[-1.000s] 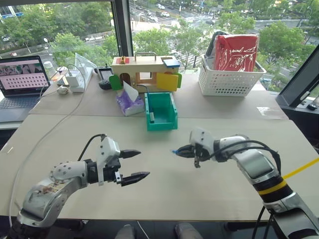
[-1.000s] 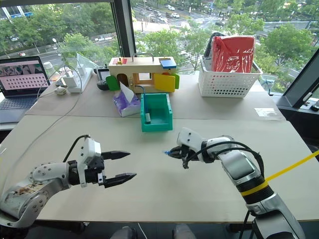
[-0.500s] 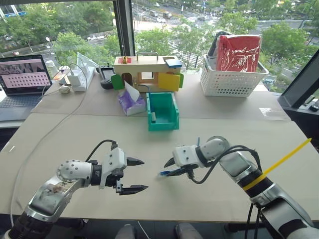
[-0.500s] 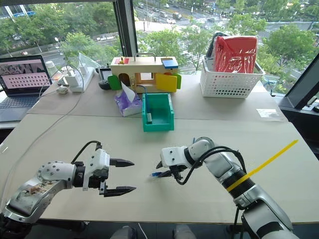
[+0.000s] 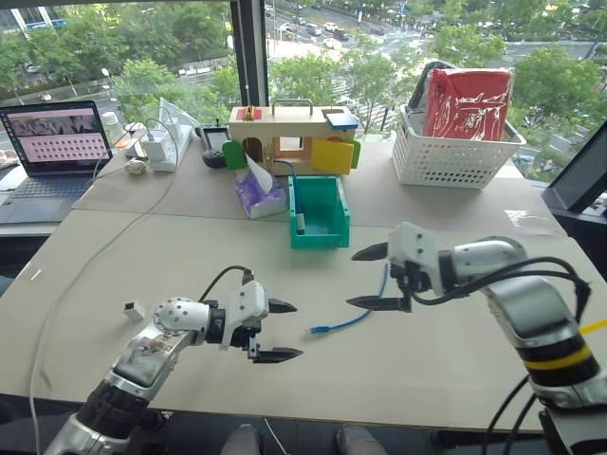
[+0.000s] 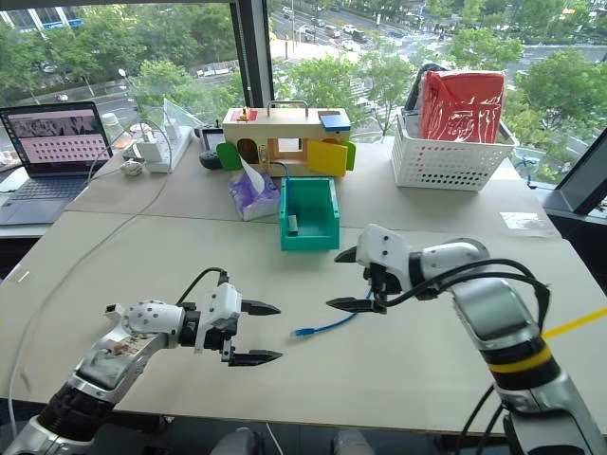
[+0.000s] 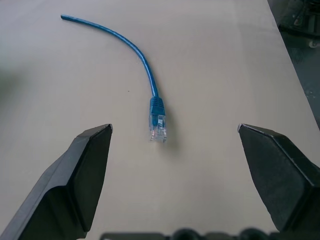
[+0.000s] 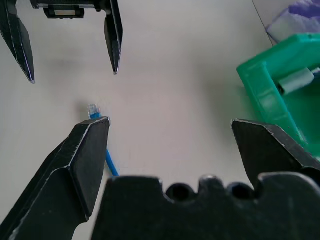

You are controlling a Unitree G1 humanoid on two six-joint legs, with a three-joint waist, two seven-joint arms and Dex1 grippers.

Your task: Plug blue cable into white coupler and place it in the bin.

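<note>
Blue cable: loose on bench, mid-front.
Left gripper: fingers spread, empty.
Right gripper: fingers spread, empty.
Bin: holds possibly the white coupler.

You are working in an upper-floor office or robotics test room. Tall windows behind the wide beige table look down on trees, roads and traffic. An open laptop sits at the far left beside a white power strip, and test props line the back: a wooden toy house with coloured doors and a white plastic basket.
</note>
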